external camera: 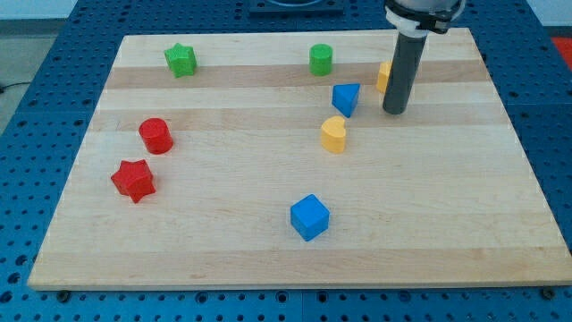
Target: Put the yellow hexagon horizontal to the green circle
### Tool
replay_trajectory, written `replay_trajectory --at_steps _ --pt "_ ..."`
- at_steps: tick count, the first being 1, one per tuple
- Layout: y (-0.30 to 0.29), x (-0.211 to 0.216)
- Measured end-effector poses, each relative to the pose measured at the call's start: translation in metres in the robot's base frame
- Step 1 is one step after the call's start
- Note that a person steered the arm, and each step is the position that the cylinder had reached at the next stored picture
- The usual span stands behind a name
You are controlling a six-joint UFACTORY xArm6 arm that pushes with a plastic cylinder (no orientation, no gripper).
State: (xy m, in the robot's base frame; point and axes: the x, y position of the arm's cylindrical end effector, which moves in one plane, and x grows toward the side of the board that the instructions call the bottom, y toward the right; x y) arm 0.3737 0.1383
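Camera view:
- A wooden board (268,241) is lying on a blue perforated table (45,54), and it is filling most of the picture.
- My tip (394,111) is standing on the board in the upper right part; the dark rod is coming down from the view's top.
- No jaws are existing on this arm, so nothing is spread or pressed together; the rod is only ending in a plain tip and is pinching nothing.
- The yellow hexagon (383,77) is sitting just to the view's left of the rod and partly behind it, so only a small part of it is showing. I cannot tell if the rod is touching it.
- The green circle (321,60) is standing near the board's top edge, to the view's left of the yellow hexagon and a little higher in the view.
- The blue triangle (346,98) is lying just below and left of the yellow hexagon, near my tip.
- The yellow heart-like block (333,135) is resting below the blue triangle.
- The blue cube (310,217) is sitting low in the middle of the board, well apart from the others.
- The green star (180,60) is lying at the upper left.
- The red cylinder (155,136) and the red star (133,181) are staying near each other on the view's left side.
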Motion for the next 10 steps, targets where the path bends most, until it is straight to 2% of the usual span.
replay_trajectory --at_steps 6,7,8,10 --pt "-0.012 -0.012" --pt "-0.012 -0.042" --pt "-0.012 -0.047" --pt "0.025 -0.061"
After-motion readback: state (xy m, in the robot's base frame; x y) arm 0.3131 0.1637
